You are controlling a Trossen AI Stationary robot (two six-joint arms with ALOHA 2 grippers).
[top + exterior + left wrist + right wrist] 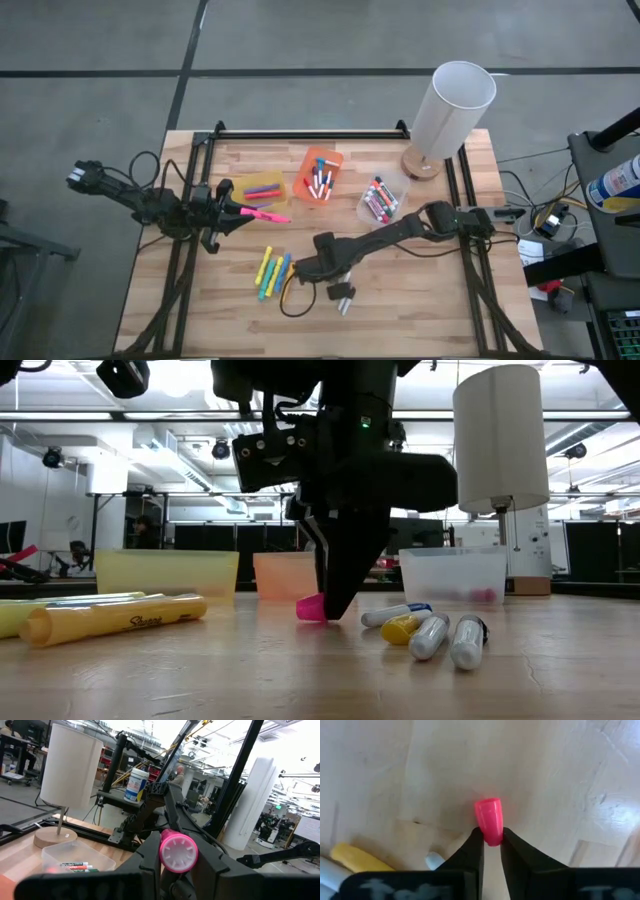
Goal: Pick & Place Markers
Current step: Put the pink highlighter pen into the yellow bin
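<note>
Right wrist view shows a pink marker (489, 821) cap pinched between the right gripper (490, 842), its end poking out beyond the fingertips (476, 840) over the wooden table (560, 780). From the low camera, that arm drops steeply from above, and the cap sits at the tabletop. Beside its jaws lie loose markers (430, 630), and yellow ones (110, 615) lie farther off. The left gripper (177, 865) clenches a pink marker (178, 851), held level above the board with the barrel running out ahead of the jaws. Three small bins (320, 175) hold more markers. A white lamp (450, 110) stands at the far corner; a lit workshop lies beyond.
</note>
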